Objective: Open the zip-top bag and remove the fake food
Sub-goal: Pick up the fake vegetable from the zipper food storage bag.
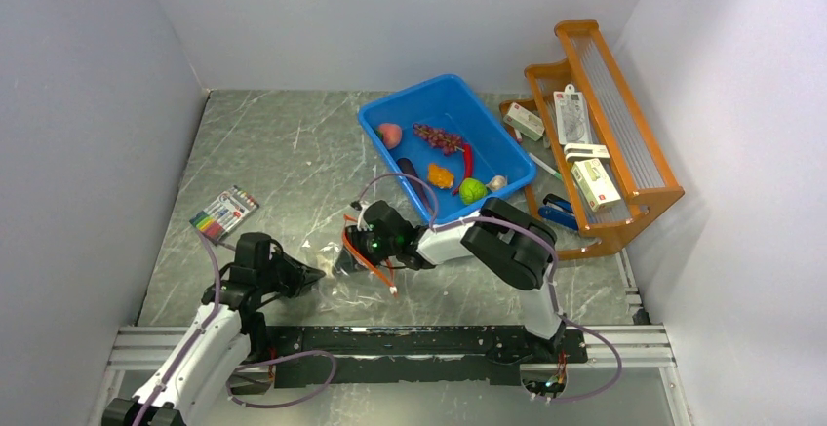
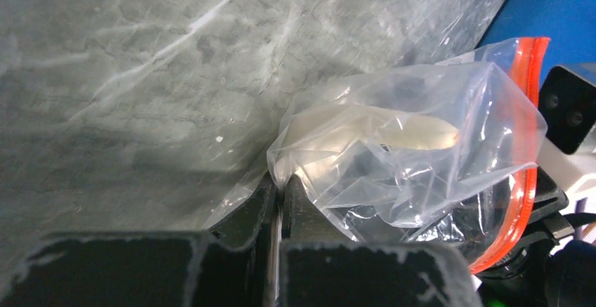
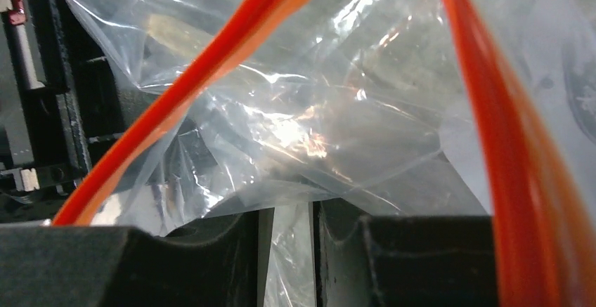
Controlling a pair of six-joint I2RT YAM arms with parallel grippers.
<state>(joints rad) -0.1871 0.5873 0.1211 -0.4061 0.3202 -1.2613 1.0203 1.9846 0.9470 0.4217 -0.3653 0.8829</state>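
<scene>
Both claws are at the zip-top bag [image 1: 366, 268] on the near surface [image 1: 283, 153]: left claw [image 2: 277, 201] pinches its closed corner, right claw [image 3: 288, 233] reaches into its open mouth. Fake food [image 1: 473, 190] lies in the far blue bin [image 1: 388, 112].

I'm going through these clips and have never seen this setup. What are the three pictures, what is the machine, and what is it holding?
Two robot arms are bolted at the near edge of a grey marbled table. One picture looks down from above; the other two come from cameras on each wrist. The left gripper pinches a clear crinkly zip-top bag with an orange-red zip strip, and the right gripper reaches into its open mouth. Behind sits a blue plastic bin holding small plastic fruits and vegetables. A pack of coloured markers lies left; an orange wooden rack stands right.
</scene>
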